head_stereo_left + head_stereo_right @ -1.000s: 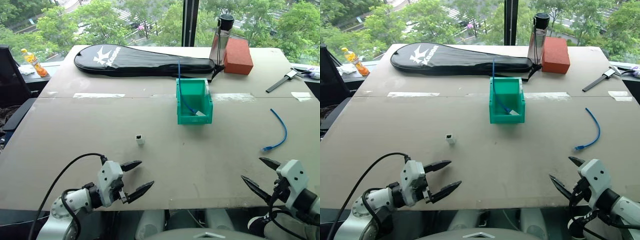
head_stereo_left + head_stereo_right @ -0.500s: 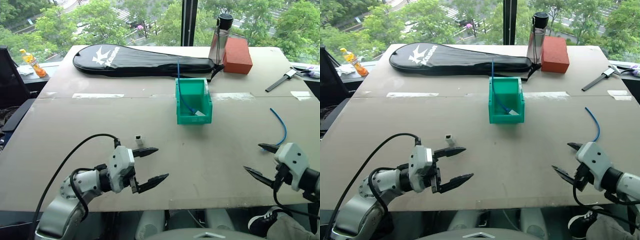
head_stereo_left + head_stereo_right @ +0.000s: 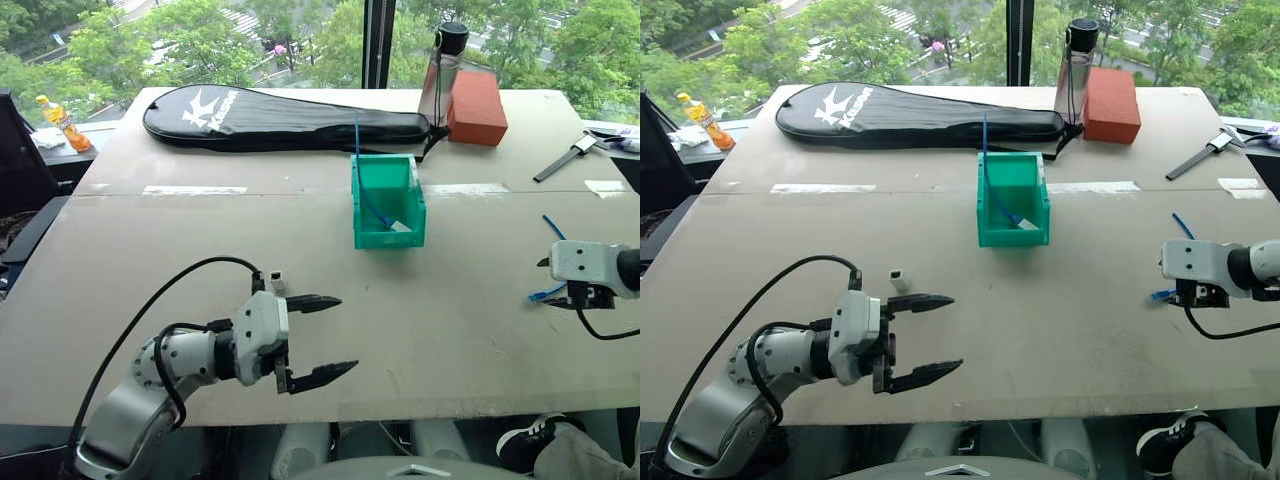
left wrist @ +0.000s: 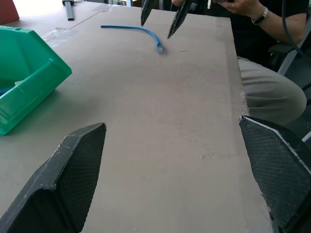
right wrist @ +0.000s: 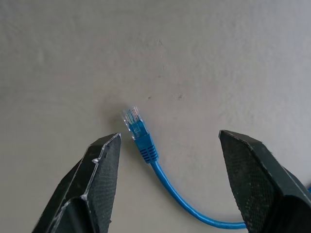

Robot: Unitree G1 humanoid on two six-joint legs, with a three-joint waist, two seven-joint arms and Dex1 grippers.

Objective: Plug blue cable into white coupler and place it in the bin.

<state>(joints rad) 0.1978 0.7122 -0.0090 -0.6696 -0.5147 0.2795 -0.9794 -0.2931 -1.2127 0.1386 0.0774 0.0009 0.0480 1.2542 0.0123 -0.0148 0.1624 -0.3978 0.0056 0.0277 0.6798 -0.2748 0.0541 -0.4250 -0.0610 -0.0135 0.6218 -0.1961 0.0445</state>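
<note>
Right gripper (image 5: 165, 179) hung spread over the blue cable (image 5: 146, 145), plug end between its fingers, untouched, on the bench (image 3: 450, 300). Left gripper (image 3: 330, 338) gaped wide beside the white coupler (image 3: 277, 281). The bin (image 3: 388, 200) sat mid-bench.

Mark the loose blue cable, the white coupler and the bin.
blue cable (image 5: 142, 144): right wrist view, blue boot behind the clear plug.
white coupler (image 3: 278, 281): left eye view, middle of the block.
bin (image 3: 389, 237): left eye view, front wall.

Open left hand (image 3: 322, 338) beside white coupler (image 3: 278, 281), right hand (image 3: 560, 285) over blue cable (image 3: 551, 277).
</note>
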